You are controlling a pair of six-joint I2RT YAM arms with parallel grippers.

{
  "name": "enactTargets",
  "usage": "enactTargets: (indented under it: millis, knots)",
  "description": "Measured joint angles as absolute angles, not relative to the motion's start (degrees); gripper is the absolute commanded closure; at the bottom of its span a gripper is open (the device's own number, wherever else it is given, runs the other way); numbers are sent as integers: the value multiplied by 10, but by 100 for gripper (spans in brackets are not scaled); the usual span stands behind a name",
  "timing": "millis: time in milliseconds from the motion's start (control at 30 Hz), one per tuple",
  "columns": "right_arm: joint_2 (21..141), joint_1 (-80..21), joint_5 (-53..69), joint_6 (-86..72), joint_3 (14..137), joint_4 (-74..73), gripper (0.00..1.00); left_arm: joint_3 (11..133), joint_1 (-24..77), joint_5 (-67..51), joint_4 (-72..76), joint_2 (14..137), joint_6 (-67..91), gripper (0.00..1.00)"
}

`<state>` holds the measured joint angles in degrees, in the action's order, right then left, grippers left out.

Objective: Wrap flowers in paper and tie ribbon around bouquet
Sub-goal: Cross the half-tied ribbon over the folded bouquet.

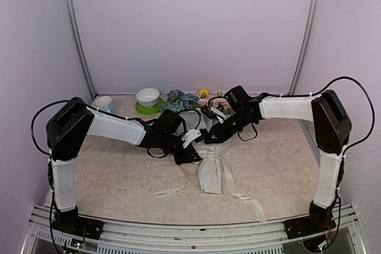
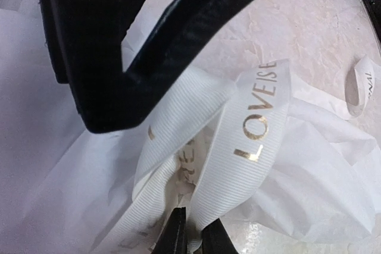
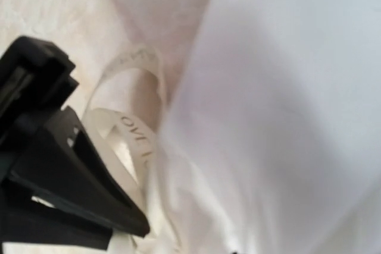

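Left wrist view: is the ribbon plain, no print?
No, gold lettering reading LOVE runs along the ribbon.

Cream ribbon (image 2: 256, 129) bears gold lettering; paper (image 2: 321, 171) white.

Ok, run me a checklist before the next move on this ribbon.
1. Left gripper pinches the ribbon: ok.
2. Right gripper holding the ribbon: cannot tell.
3. Ribbon crosses the paper wrap: ok.
4. Knot tied: cannot tell.
5. Both ribbon tails lie loose on the table: ok.
6. Bowl stands apart from both arms: ok.
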<state>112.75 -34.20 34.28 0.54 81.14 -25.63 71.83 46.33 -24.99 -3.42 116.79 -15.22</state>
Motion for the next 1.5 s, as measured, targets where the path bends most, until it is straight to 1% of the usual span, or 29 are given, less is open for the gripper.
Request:
enactTargets:
  millis: [167, 233, 300, 367, 400, 533, 633, 767, 800, 900, 1000, 1200, 1333, 1500]
  knots:
    - [1122, -353, 331, -8, 803, -253, 69, 683, 454, -275, 2, 1142, -125, 90]
    - [1099, -352, 323, -16, 779, -242, 66, 675, 446, -288, 19, 1137, -113, 90]
    - [1069, -352, 315, -23, 755, -228, 61, 668, 441, -300, 34, 1135, -102, 90]
    - [1030, -352, 306, -31, 728, -211, 52, 659, 435, -309, 47, 1131, -92, 90]
    - [1011, -352, 303, -35, 716, -202, 50, 655, 434, -313, 54, 1128, -88, 90]
    - [953, -352, 295, -54, 653, -155, 50, 652, 434, -321, 65, 1125, -79, 90]
    - [939, -352, 288, -76, 595, -129, 50, 652, 434, -327, 73, 1121, -75, 90]
    - [937, -354, 274, -111, 523, -124, 42, 651, 434, -328, 81, 1120, -72, 90]
    - [933, -355, 268, -119, 506, -124, 42, 651, 435, -328, 82, 1120, -72, 90]
    - [907, -366, 252, -144, 467, -128, 42, 649, 435, -328, 82, 1120, -69, 90]
    - [889, -398, 232, -164, 450, -134, 44, 649, 437, -328, 83, 1120, -67, 90]
    - [871, -473, 196, -205, 441, -187, 46, 649, 440, -327, 85, 1120, -66, 90]
    - [852, -490, 168, -234, 440, -235, 49, 648, 440, -325, 86, 1120, -65, 90]
    - [839, -522, 135, -275, 436, -270, 49, 648, 440, -324, 85, 1120, -66, 90]
